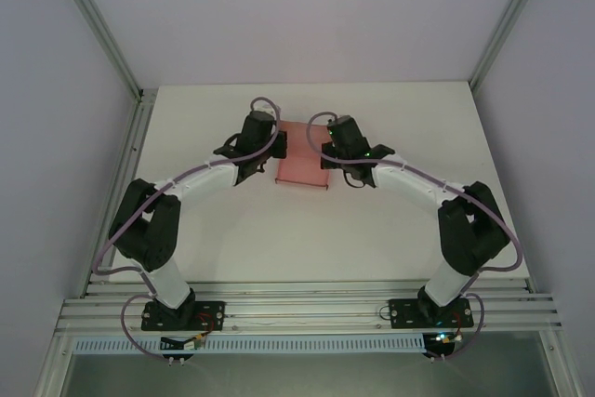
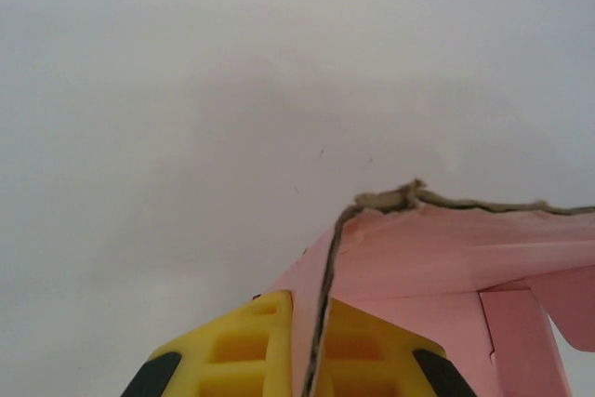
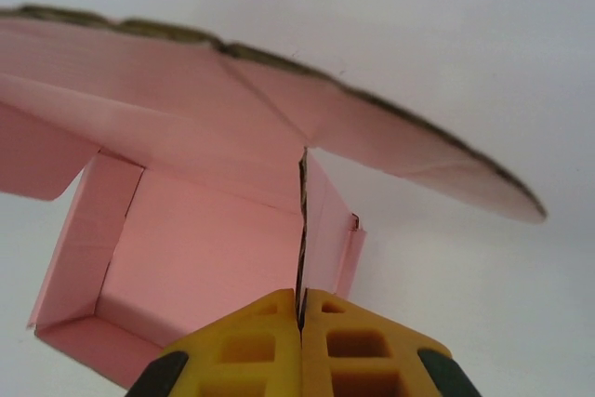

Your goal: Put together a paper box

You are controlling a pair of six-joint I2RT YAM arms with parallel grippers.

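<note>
We are partway through folding: the pink paper box (image 1: 304, 160) is sitting on the table (image 1: 307, 248), toward its far middle, between both arms. Our left gripper (image 2: 311, 332) is clamping one side wall and our right gripper (image 3: 300, 318) is clamping the opposite wall. Next, we judge, comes letting go of both walls.

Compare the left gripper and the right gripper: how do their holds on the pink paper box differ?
The left gripper pinches a panel of the paper box that leans and curves; the right gripper pinches one standing straight. Beyond the left gripper lies mostly bare table; beside the right gripper is the box's open inside. Both are shut on the card, at opposite sides.
</note>
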